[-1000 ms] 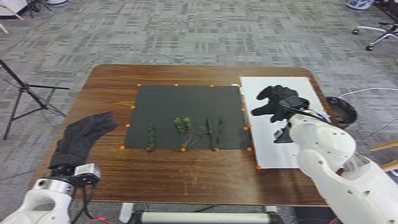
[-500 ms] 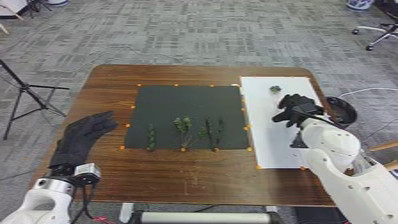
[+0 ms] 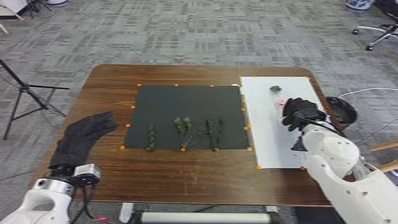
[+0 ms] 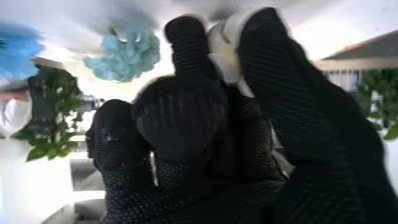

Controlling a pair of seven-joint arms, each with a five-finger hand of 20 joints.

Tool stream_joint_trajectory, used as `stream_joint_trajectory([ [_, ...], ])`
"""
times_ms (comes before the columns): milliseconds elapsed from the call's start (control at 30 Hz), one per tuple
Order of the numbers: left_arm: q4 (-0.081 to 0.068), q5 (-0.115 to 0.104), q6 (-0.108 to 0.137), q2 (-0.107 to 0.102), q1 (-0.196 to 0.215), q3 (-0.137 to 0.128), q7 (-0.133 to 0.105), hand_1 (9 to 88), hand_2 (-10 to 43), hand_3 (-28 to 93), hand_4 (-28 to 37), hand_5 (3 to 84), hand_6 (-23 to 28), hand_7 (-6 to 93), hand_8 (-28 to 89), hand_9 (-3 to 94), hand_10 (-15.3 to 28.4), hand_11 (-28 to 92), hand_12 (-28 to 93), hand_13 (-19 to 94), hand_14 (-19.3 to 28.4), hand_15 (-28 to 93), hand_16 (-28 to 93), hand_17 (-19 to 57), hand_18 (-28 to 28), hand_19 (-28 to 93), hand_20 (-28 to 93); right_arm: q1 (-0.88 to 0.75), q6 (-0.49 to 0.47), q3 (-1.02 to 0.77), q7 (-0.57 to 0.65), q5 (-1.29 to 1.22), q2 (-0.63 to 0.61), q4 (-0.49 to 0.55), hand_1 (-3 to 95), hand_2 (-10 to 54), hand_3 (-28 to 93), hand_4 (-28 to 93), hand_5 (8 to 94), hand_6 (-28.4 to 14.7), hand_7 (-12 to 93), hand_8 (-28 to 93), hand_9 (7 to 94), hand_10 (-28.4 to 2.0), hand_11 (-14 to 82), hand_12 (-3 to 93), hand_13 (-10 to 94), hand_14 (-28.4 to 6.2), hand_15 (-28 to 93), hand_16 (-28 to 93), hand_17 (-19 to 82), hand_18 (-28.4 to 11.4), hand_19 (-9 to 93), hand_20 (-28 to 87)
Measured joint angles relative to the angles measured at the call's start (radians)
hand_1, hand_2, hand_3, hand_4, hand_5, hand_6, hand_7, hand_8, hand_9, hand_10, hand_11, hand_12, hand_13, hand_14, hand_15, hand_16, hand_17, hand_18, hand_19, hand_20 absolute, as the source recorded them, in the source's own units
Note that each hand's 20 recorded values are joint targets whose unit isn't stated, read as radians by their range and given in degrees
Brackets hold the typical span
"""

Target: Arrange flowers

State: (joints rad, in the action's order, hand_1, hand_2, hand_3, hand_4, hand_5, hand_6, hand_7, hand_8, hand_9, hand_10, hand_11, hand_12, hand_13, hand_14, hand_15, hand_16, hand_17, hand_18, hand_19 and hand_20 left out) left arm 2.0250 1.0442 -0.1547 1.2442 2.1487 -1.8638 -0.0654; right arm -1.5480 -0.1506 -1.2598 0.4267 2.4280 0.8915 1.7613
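On the near left of the brown wooden table, left hand in black fabric, fingers straight and relaxed, aimed away from the robot and slightly inward, just inside the table's left edge. Strip of wood runs between it and the dark square mat with orange markers along its edges. Slender green leafy stems lie on the mat's near part, side by side with gaps between; long axes run near to far, and the middle one's bushier end points away from the robot. Another wood strip spans near mat edge to near table edge. On the right, a long white rectangular board, long axis near to far, right beside the mat. Right hand in black fabric is over the board, close to its right edge; grip state: can't tell. Dark round bin sits just off the table's right edge. Small pink thing next to that hand, too small to identify. Farther along, small blue-green bloom on the board's far part, near the far edge.
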Motion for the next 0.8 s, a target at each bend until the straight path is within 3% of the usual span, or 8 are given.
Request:
stream_joint_trajectory([
  [133,-0.001,0.0,-0.001,0.0,0.0,-0.001,0.002,25.8,3.3,65,-24.0,50.1,2.8,16.1,-6,48.0,14.9,25,17,37,19.1,21,3,4.6,12.8,12,18,-0.009,0.122,0.03,-0.02,0.005,-0.008,-0.025,61.4,-9.5,54,-15,79.1,-0.7,19,12,89.1,-8.5,9.0,39.9,92,-1.4,56,32,55,-18.5,93,53],
  [300,-0.003,0.0,0.003,-0.004,-0.001,-0.001,-0.001,25.9,3.4,65,-23.9,50.6,3.2,16.2,-6,48.4,14.8,25,17,38,19.2,21,3,4.9,12.9,12,18,-0.011,0.162,0.043,-0.036,0.0,-0.016,-0.024,61.4,-9.5,55,-15,80.1,-1.0,19,11,89.9,-8.7,9.3,40.6,92,-1.2,57,33,56,-18.0,93,54],
  [433,-0.004,-0.001,0.027,-0.008,0.002,-0.01,-0.017,25.8,3.3,66,-24.1,51.3,3.4,16.4,-6,49.3,14.8,26,17,38,19.0,22,3,5.1,13.0,12,18,0.016,0.199,0.089,-0.041,-0.028,-0.037,-0.003,61.2,-9.5,56,-15,80.3,-1.0,19,11,90.2,-8.7,9.1,40.6,92,-1.2,57,33,56,-18.0,93,55],
  [533,-0.007,-0.001,0.074,-0.013,0.003,-0.024,-0.047,22.8,5.0,66,-26.5,52.0,3.5,16.8,-6,49.9,14.9,26,17,39,18.9,21,3,5.5,12.9,12,18,0.079,0.205,0.161,-0.056,-0.076,-0.055,0.013,61.2,-9.5,56,-15,80.3,-0.8,19,11,90.2,-8.7,9.1,40.6,92,-1.2,57,33,56,-17.9,93,55],
  [667,-0.019,-0.012,0.173,-0.022,0.0,-0.036,-0.106,16.7,10.6,61,-28.3,52.1,3.6,16.7,-6,50.6,15.4,26,17,39,18.8,21,2,5.8,12.8,11,18,0.216,0.177,0.287,-0.11,-0.168,-0.061,0.021,60.9,-9.5,56,-15,80.4,-0.5,19,11,90.1,-9.2,9.0,40.3,92,-1.3,57,33,56,-17.8,93,55],
  [733,-0.027,-0.034,0.221,-0.025,-0.004,-0.038,-0.118,17.1,14.5,57,-28.3,52.1,3.7,16.2,-6,50.8,15.6,26,17,39,18.9,21,3,5.8,12.8,11,18,0.294,0.14,0.354,-0.15,-0.202,-0.058,0.023,60.9,-9.5,56,-15,80.4,-0.4,19,11,89.9,-9.4,9.1,40.1,92,-1.3,57,33,56,-17.8,93,55],
  [800,-0.034,-0.074,0.249,-0.026,-0.008,-0.04,-0.119,18.3,19.6,52,-28.3,52.4,3.5,16.0,-6,51.2,15.8,25,16,39,19.0,21,3,5.9,12.8,11,18,0.371,0.089,0.418,-0.185,-0.223,-0.049,0.024,60.8,-9.5,56,-15,80.4,-0.3,19,11,89.9,-9.5,9.1,39.9,92,-1.3,57,33,56,-17.7,93,55],
])
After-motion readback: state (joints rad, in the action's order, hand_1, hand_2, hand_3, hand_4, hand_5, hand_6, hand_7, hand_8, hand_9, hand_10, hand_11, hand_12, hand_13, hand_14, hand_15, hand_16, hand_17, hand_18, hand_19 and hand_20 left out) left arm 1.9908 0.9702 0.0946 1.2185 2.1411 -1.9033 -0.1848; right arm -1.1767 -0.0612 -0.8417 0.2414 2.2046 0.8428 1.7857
